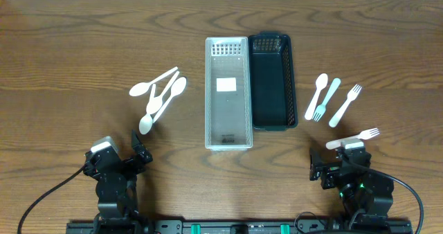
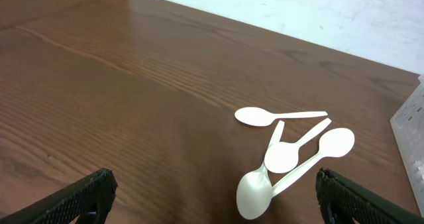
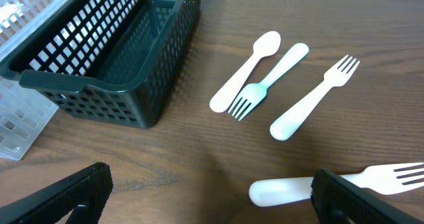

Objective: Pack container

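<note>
White slotted container (image 1: 228,93): stood at the centre of the wooden surface (image 1: 83,47), its long side against a dark basket (image 1: 273,80) on its right. Four white spoons (image 1: 158,97) lay overlapped to its left. One spoon and two forks (image 1: 328,97) lay right of the basket, with a further fork (image 1: 363,135) just beside the right gripper (image 3: 212,184). On the left gripper (image 2: 213,191) and the right gripper, the jaws stood wide apart, holding nothing.

White bin (image 1: 228,116) sits beside black basket (image 1: 273,82), between spoons (image 1: 178,88) and forks (image 1: 344,107).
</note>
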